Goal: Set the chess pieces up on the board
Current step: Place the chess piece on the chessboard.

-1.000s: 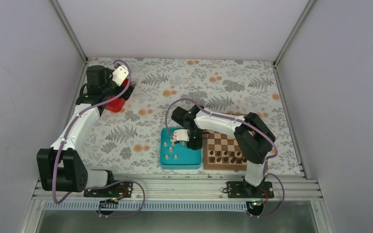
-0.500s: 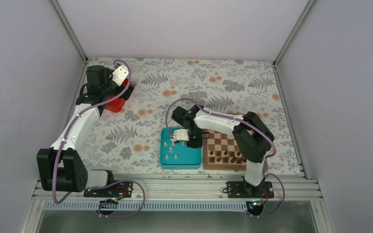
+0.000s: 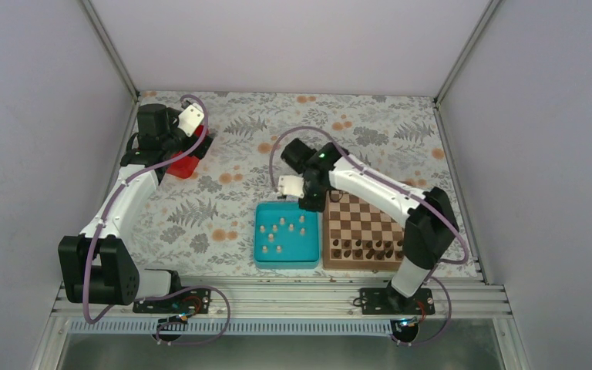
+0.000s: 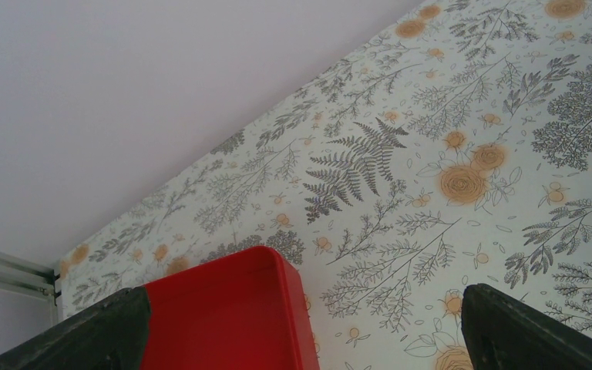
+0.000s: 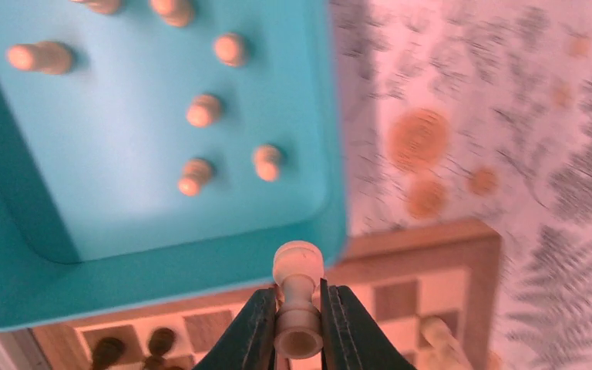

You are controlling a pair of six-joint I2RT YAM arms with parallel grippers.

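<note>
One floral tablecloth [image 3: 354, 123] | pale walls [image 3: 277, 38] | left end effector [image 4: 308, 339] spread | right end effector [image 5: 298, 307] clamps chess piece [image 5: 297, 266]

Soft, even light fills the top view. The walls [image 3: 293, 46] read pale lilac, and the arms [image 3: 123, 200] cast only faint shadows on the cloth [image 3: 231, 154]. The pieces [image 3: 281, 229] are tiny and grainy there.

The left wrist view is bright and sharp on the cloth. The red box [image 4: 223, 308] is strongly saturated, and the left fingers [image 4: 524, 331] are dark and featureless in the bottom corners.

The right wrist view has a pink cast. Cloth and board [image 5: 432, 247] smear with blur and the tray [image 5: 123, 200] is vivid teal, while the piece [image 5: 297, 297] between the right fingers [image 5: 256, 331] is sharp.
</note>
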